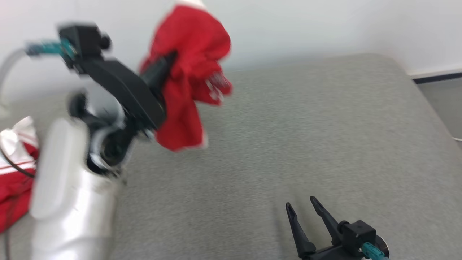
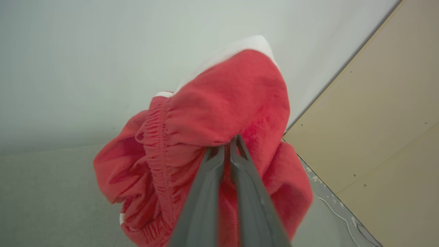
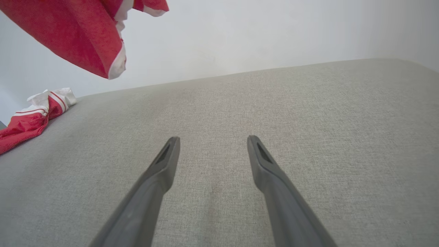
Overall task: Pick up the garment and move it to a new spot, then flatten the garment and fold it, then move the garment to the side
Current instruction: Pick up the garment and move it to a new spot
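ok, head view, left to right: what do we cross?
Red-and-white garment lying at the edge → pale left forearm → left gripper, shut on the held red garment → right gripper, open.

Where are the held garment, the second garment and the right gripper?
held garment point(image 1: 191, 47): head view, upper part of the red bunch.
second garment point(image 3: 20, 127): right wrist view, red part of the heap.
right gripper point(image 1: 300, 201): head view, midway between its open fingertips.

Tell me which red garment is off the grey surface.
The red garment clamped in the left gripper, hanging in the air; the striped garment lies on the grey surface at its left edge.
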Available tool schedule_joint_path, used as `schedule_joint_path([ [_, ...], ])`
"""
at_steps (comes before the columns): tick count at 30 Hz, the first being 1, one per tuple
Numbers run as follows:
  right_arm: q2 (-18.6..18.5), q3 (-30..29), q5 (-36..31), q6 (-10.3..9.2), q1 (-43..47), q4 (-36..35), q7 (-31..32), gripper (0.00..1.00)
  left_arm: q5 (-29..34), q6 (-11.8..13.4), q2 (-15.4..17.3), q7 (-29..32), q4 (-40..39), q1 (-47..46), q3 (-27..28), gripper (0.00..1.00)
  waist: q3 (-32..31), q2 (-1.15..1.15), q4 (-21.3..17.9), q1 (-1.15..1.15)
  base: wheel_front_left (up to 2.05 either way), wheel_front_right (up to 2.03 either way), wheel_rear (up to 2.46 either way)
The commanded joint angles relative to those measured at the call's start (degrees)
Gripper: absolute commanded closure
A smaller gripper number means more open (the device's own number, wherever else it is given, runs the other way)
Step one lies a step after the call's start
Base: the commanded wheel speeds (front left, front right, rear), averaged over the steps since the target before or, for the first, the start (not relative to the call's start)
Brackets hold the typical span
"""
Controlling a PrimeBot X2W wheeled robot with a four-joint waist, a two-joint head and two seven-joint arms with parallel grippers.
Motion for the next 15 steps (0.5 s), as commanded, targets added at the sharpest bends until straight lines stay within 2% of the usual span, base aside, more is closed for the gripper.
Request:
schedule_joint_path([
  [1,-0.1,-0.06,-0.55,-0.14,0.85,-0.19,0.25,0.0,-1.17,-0.22,-0.88,-0.73,0.75,1.97,-0.14,1.0,-3.0,0.01,-7.13,0.01,0.0,0.0,0.0],
  [8,-0.1,-0.13,-2.12,-0.14,0.86,-2.48,2.19,0.0,0.04,-0.2,-3.53,-13.25,9.93,12.16,-3.46,1.0,-2.44,0.01,-14.99,0.01,0.0,0.0,0.0],
  [12,-0.09,-1.08,-2.82,-0.14,1.36,-3.73,2.92,0.0,2.85,0.53,-3.73,-20.41,17.01,15.25,-7.7,1.0,-1.76,0.01,-16.62,0.01,0.0,0.0,0.0],
  [13,-0.09,-1.34,-2.85,-0.14,1.48,-3.98,3.1,0.0,3.71,0.48,-3.74,-22.05,18.65,15.78,-9.09,0.8,-1.65,0.01,-16.66,0.01,0.0,0.0,0.0],
  [14,-0.08,-1.62,-2.91,-0.14,1.55,-4.25,3.22,0.0,4.7,0.61,-3.78,-23.75,20.15,15.9,-10.34,0.0,-1.58,0.01,-16.54,0.01,0.0,0.0,0.0],
  [15,-0.08,-2.05,-2.96,-0.14,1.66,-4.47,3.25,0.0,5.35,0.91,-3.76,-25.46,21.61,16.12,-11.22,0.0,-1.59,0.01,-16.21,0.01,0.0,0.0,0.0],
])
